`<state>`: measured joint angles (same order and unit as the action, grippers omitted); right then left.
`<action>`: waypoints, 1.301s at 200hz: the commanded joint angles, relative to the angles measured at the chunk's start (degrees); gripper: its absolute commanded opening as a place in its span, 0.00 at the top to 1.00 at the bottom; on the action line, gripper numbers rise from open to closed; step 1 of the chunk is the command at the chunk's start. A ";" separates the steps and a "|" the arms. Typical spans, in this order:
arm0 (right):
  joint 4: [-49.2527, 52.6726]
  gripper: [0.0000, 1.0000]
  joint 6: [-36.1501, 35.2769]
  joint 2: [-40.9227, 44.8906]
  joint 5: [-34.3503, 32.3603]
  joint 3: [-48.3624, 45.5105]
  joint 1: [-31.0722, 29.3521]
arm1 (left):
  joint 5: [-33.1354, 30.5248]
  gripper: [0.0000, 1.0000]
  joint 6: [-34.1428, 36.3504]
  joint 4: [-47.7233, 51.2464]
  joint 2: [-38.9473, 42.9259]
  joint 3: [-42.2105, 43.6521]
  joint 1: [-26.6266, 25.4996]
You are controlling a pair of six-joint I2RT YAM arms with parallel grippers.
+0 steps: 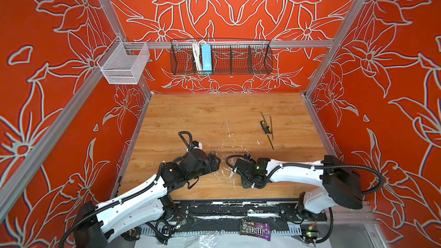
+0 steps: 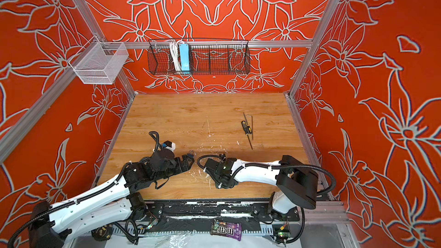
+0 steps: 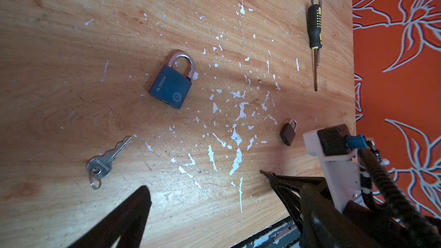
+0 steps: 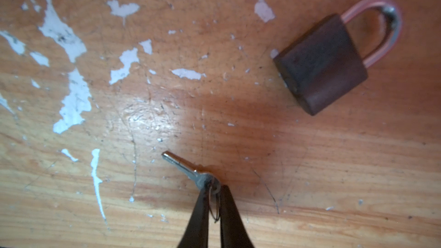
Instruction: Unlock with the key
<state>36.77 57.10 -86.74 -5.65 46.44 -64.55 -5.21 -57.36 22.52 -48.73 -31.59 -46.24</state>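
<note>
My right gripper [image 4: 214, 188] is shut on the head of a small silver key [image 4: 183, 167] just above the wooden table [image 4: 334, 175], its blade sticking out past the fingertips. A small brown padlock [image 4: 321, 64] lies flat close by, shackle closed. In the left wrist view, a larger blue-grey padlock [image 3: 170, 87] lies flat with its shackle closed. A second key [image 3: 105, 161] on a ring rests beside it, and the brown padlock [image 3: 288, 132] lies farther off. My left gripper [image 3: 207, 187] hangs open over bare wood, holding nothing. In both top views the two grippers face each other near the table's front.
A black-and-yellow screwdriver [image 1: 266, 127] and an allen key [image 1: 270, 122] lie toward the back right. A candy bag [image 1: 255, 230] sits on the front rail. A black wire basket [image 1: 220, 57] and a white mesh basket [image 1: 124, 63] hang on the walls.
</note>
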 commanded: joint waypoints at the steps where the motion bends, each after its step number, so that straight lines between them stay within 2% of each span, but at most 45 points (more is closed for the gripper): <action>1: -0.44 0.94 -0.65 2.19 -1.99 -1.54 0.35 | 0.02 0.03 -1.06 -0.94 -0.55 -0.18 -0.52; 42: -3.51 1.00 -2.99 4.79 -1.76 -3.08 0.83 | 1.03 0.03 -1.94 -3.36 -0.93 -0.54 -0.52; 99: -9.57 1.00 -4.67 8.86 0.06 -4.26 1.74 | 4.13 0.03 -5.69 -8.12 -2.89 -2.59 -0.52; 137: -12.44 1.00 -6.05 13.25 4.59 -3.98 4.53 | 5.38 0.00 -6.85 -14.73 -6.79 -3.26 -0.86; 164: -11.78 1.00 -6.83 16.03 5.86 -3.45 6.58 | 5.06 0.04 -6.25 -17.11 -11.58 -5.41 -2.02; 188: -13.10 1.00 -7.31 18.27 9.83 -3.71 8.93 | 4.77 0.14 -5.46 -21.64 -15.50 -6.42 -3.39; 260: -15.00 1.00 -6.81 23.70 13.43 -4.51 12.70 | 8.13 0.42 -4.58 -30.94 -24.29 -8.83 -4.53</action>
<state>23.05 50.11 -64.62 6.42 42.87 -52.62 1.23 -62.57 -3.40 -71.22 -38.74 -50.24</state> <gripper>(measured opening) 0.044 0.604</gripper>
